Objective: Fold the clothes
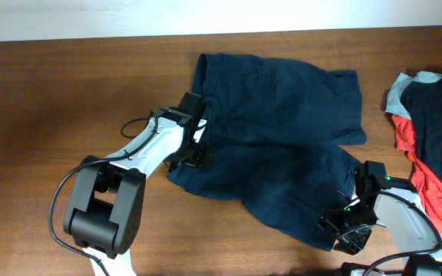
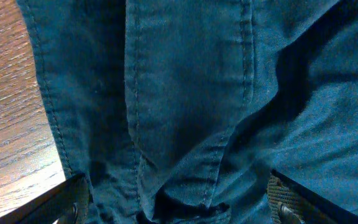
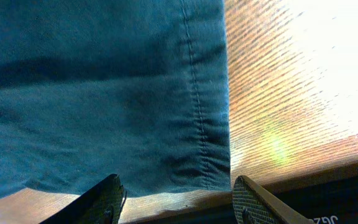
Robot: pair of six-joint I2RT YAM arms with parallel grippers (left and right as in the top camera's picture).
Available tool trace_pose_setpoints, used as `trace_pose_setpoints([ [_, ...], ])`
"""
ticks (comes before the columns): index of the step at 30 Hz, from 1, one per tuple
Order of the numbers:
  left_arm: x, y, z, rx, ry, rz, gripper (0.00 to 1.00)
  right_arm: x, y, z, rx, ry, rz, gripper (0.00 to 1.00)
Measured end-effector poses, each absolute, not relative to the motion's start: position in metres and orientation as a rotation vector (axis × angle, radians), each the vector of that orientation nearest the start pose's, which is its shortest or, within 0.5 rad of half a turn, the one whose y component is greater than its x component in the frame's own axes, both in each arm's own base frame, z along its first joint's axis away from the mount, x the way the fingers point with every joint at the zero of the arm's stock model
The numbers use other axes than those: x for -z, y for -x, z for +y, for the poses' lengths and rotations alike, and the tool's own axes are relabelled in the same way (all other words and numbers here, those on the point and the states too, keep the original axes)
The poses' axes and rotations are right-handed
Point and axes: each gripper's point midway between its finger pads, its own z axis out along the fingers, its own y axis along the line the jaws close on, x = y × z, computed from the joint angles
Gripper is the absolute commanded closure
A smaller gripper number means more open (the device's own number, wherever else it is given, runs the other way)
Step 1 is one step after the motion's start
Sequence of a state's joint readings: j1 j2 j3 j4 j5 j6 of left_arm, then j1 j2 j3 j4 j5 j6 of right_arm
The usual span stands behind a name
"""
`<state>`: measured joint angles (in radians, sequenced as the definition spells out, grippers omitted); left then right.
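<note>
The dark navy shorts [image 1: 282, 138] lie spread across the middle of the wooden table, waistband to the left and both legs pointing right. My left gripper [image 1: 192, 146] is down on the waistband's left edge. In the left wrist view its jaws stand wide apart, and bunched waistband fabric [image 2: 185, 93] lies between the fingers [image 2: 67, 199]. My right gripper [image 1: 344, 230] sits at the hem corner of the near leg. In the right wrist view that hem [image 3: 204, 143] lies just ahead of the open fingertips [image 3: 260, 202], with bare wood between them.
A heap of other garments [image 1: 436, 146], navy, red and pale grey, lies at the table's right edge, close behind the right arm. The table's front edge [image 3: 303, 168] runs just past the right gripper. Bare wood [image 1: 52, 100] stretches to the left of the shorts.
</note>
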<state>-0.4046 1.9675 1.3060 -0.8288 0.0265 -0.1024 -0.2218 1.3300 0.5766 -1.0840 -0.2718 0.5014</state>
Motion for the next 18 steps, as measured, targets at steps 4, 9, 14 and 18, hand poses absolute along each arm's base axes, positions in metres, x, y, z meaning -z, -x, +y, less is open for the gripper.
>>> trace_pose_setpoints([
  [4,-0.009,-0.340,-0.151,0.071,-0.463,3.034,0.08,-0.013,-0.116,0.021,-0.397,-1.278,3.185,0.36],
  [9,-0.009,-0.340,-0.151,0.071,-0.463,3.034,0.08,-0.005,-0.114,0.020,-0.381,-1.294,3.170,0.39],
  [14,-0.009,-0.340,-0.151,0.071,-0.463,3.034,0.08,0.001,-0.112,0.020,-0.372,-1.301,3.160,0.54],
  [18,-0.009,-0.340,-0.151,0.071,-0.463,3.034,0.11,0.002,-0.113,0.018,-0.359,-1.307,3.153,0.58],
])
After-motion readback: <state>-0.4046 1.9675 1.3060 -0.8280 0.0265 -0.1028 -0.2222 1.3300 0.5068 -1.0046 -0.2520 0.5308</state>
